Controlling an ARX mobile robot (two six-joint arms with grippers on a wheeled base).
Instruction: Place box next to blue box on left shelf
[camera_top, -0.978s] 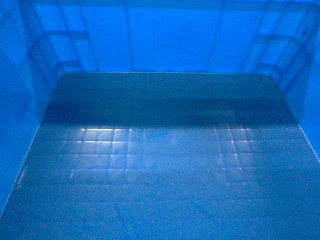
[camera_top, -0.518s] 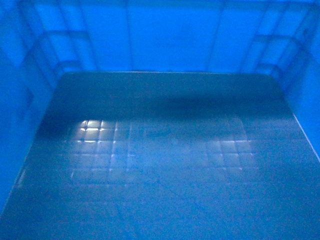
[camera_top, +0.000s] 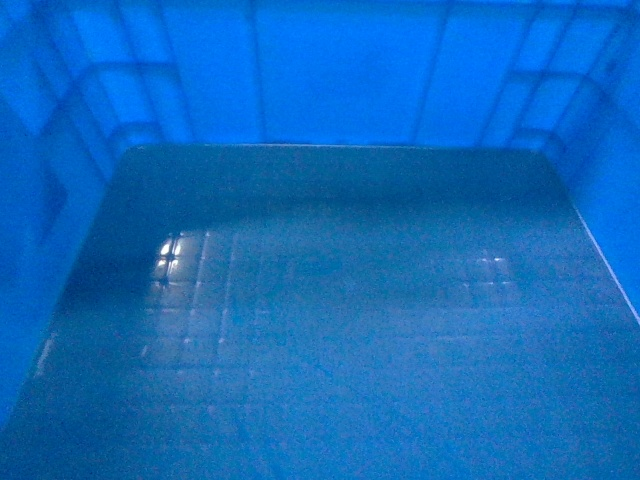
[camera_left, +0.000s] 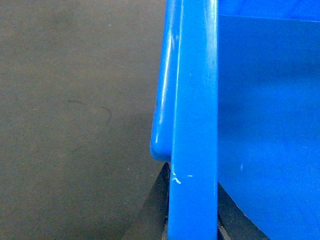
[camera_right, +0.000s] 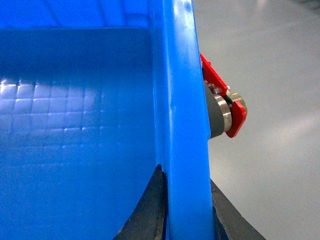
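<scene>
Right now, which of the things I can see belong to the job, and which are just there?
Part of the job:
- box
- left end effector, straddling its rim
- right end effector, straddling its rim

Just there:
- red-and-metal part outside the wall
- floor

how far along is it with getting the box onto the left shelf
Done: the box looks picked up, with each gripper's dark fingers straddling a side rim, left and right. In hand: carrying it. Its floor fills the head view, and the left wrist view shows only bare floor beyond the rim. Left: no shelf or other blue box is in sight, so reaching the shelf and setting it down remain.
</scene>
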